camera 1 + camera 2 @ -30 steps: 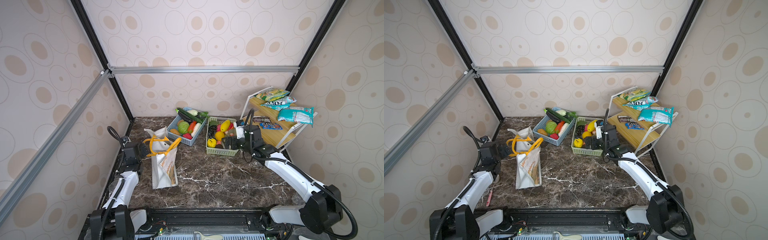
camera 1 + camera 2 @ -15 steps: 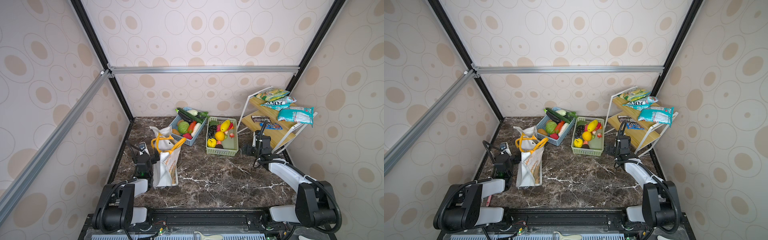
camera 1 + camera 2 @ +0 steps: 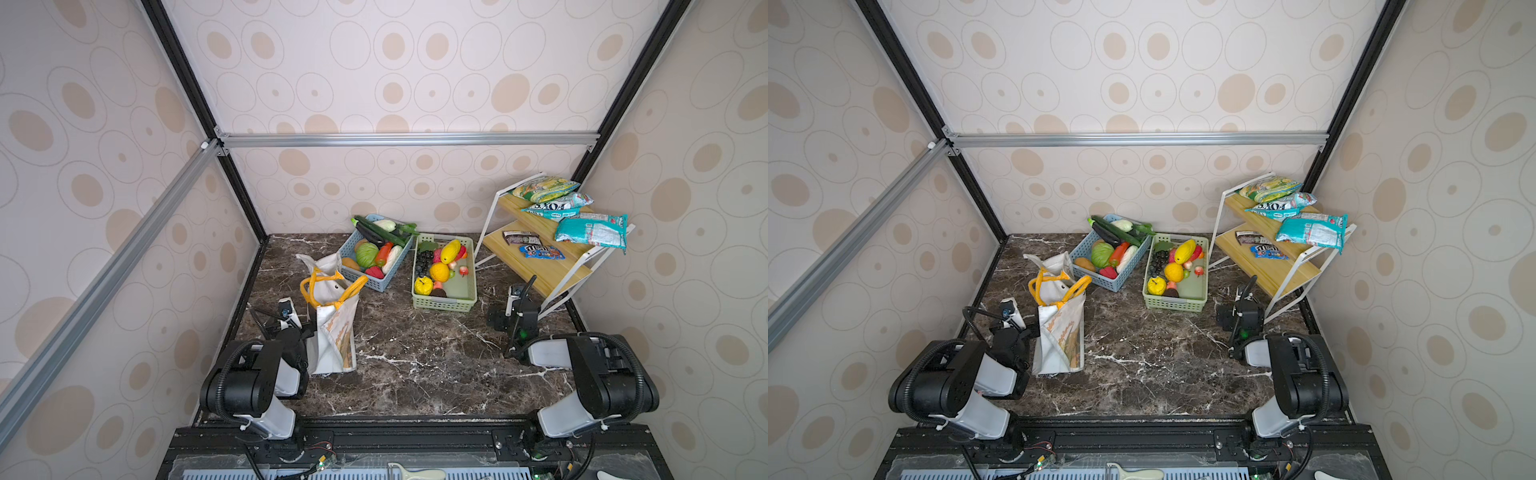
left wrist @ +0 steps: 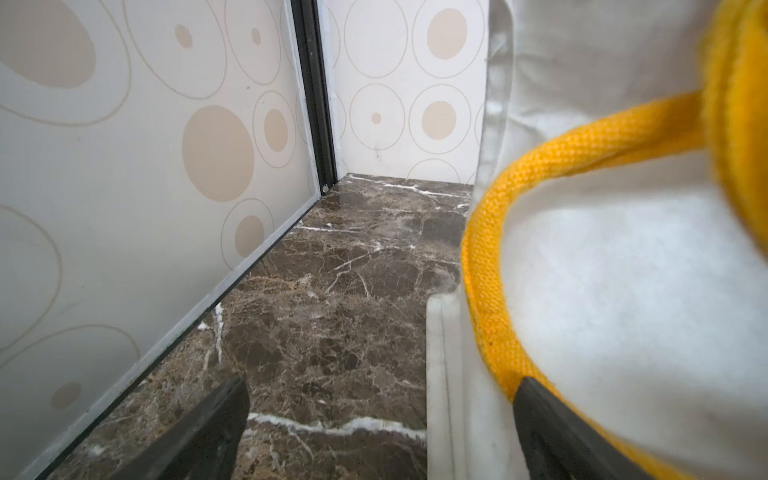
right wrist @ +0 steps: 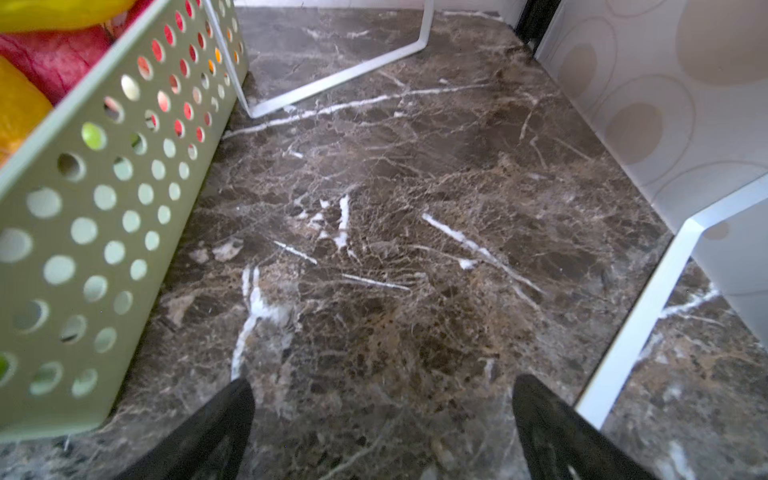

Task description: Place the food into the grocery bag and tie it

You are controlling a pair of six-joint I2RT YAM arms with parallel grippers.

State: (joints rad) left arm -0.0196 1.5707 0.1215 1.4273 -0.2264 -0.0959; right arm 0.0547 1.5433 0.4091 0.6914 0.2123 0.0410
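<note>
— Both arms have pulled back toward their bases since a second ago. The right gripper no longer hangs over the green basket, and the left gripper is still right beside the grocery bag.
— We agree. How do we read the jaws?
— We see both sets spread wide. Between the right gripper's 2 fingers lies only bare table, with the green basket's wall on one side and a white leg of the shelf rack on the other.
— And the left?
— It holds nothing. 1 finger sits against the bag's yellow handle; whether it presses the fabric we cannot tell.
— Where is the bag?
— In both top views it stands upright on the table, just beside the left arm, mouth open, handles up, near the blue basket.
— And the food?
— Still in the green basket: yellow, orange and red pieces and dark grapes crowd its far end and left side. We cannot see into the bag. Snack packets lie on the shelf rack.
</note>
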